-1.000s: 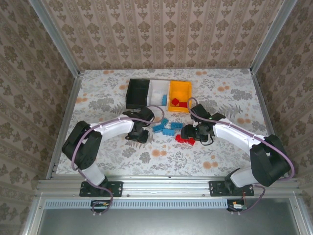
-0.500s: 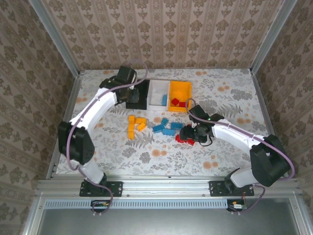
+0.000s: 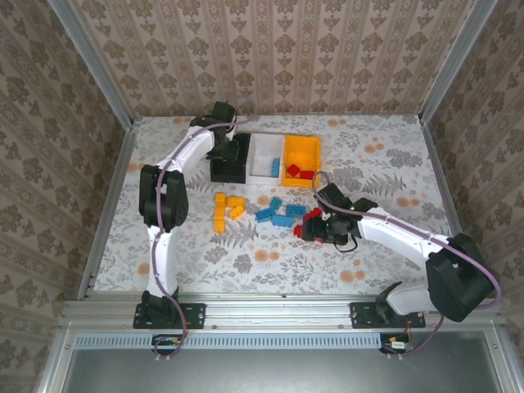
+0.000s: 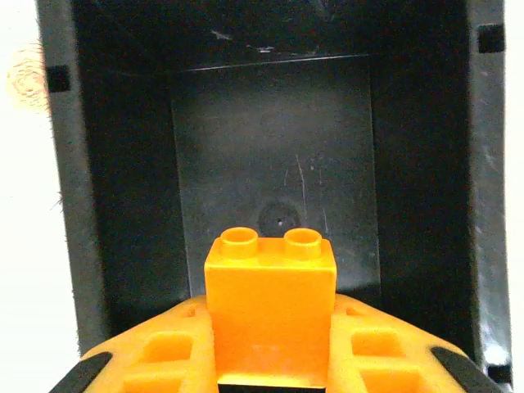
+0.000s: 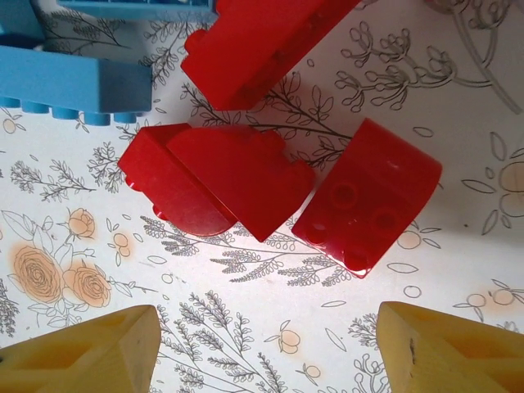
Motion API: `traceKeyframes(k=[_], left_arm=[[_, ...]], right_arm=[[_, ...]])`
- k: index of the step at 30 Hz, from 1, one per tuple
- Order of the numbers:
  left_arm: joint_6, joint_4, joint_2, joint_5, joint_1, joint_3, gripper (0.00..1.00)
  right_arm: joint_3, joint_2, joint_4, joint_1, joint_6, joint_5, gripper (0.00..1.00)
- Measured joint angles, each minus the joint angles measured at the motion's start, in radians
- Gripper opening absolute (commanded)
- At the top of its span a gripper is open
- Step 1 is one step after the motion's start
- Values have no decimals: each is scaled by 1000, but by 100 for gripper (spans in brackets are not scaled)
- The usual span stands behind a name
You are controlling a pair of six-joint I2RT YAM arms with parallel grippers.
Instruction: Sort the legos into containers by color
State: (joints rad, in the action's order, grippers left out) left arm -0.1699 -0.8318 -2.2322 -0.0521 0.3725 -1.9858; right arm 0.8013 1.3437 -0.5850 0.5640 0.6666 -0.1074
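The left hand (image 4: 270,367) grips an orange brick (image 4: 270,299) above the black bin (image 4: 274,139). The right hand (image 5: 266,352), fingers spread wide, hangs over four red bricks (image 5: 246,176) lying on the worktop (image 5: 246,315). Blue bricks (image 3: 278,214) lie just beside them, and loose orange bricks (image 3: 225,209) lie well to the left, in front of the black bin.

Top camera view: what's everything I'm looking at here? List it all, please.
table: one, floral pattern.
black bin: one, black, back row, left end.
white bin: one, white, row's middle; holds one blue brick.
orange-yellow bin: one, right end; holds a few red bricks.
loose orange bricks: about four, table centre-left.
loose blue bricks: about five, light blue, table centre.
loose red bricks: about four, table centre-right.
held brick: one, orange, over black bin.
left gripper: shut on held brick.
right gripper: open, above loose red bricks.
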Motion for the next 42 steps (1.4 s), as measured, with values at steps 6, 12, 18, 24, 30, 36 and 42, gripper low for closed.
traceKeyframes(k=[6,12,18,24,30,36,42], left_arm=[[11,-18,-56,0,0,-34,39],[24,-39,-61,4,1,-58,56],[29,-19,15,8,1,34,60],[39,2,304,10,30,299,59],[63,33,581,32,164,577,55],[82,55,559,41,224,726,52],[85,85,483,39,246,731,49]], right_arm=[[-1,-20,-11,0,0,23,72],[-1,-20,-21,0,0,25,72],[-1,-20,-25,0,-5,26,72],[0,-30,-39,-4,-16,38,72],[0,-36,-43,-14,-27,44,73],[0,-34,-43,-16,-31,41,72],[0,-36,-43,-16,-31,40,72]])
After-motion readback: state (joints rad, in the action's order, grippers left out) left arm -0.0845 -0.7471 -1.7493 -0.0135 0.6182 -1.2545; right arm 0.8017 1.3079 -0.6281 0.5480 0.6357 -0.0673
